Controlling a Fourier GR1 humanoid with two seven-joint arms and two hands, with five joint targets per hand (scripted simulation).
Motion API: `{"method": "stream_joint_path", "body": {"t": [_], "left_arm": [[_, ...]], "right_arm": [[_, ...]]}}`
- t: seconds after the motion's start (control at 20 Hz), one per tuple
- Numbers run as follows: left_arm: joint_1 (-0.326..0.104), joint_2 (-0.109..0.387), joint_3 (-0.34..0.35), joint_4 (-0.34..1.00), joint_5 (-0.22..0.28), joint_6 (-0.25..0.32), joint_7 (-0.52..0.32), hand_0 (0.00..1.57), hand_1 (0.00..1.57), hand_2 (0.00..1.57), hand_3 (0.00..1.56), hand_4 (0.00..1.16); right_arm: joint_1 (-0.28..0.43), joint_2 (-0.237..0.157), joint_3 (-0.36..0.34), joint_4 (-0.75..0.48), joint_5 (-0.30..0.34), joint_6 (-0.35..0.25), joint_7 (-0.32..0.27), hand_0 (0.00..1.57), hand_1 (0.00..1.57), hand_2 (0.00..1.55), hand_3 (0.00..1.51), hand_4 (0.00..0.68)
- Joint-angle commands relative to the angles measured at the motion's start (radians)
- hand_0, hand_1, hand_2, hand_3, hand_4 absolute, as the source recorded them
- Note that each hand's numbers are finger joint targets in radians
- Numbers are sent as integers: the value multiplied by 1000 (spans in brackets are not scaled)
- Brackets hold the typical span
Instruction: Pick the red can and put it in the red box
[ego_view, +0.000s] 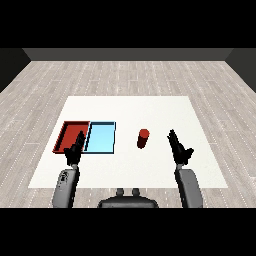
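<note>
A red can (143, 138) stands upright on the white table (130, 112), to the right of the two trays. The red tray (70, 133) lies at the left, with the light blue tray (101, 137) directly beside it on its right. My right hand (179, 148) is raised to the right of the can, fingers straight and apart from it. My left hand (74, 151) hovers over the near edge of the red tray, fingers relaxed and holding nothing.
The table's front edge (130, 187) runs beneath both forearms. Grey wooden floor (130, 75) surrounds the table on all sides.
</note>
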Motion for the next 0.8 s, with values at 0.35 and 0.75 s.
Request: {"method": "stream_joint_path", "body": {"t": [0.35,0.75], "left_arm": [[-26,-51,36,-81,49,-8,-246,0,0,0,0,0],[4,-66,19,-109,43,-9,-302,0,0,0,0,0]], "right_arm": [[-121,10,-76,51,-76,70,-141,0,0,0,0,0],[-148,24,-65,207,-40,112,-300,0,0,0,0,0]]}}
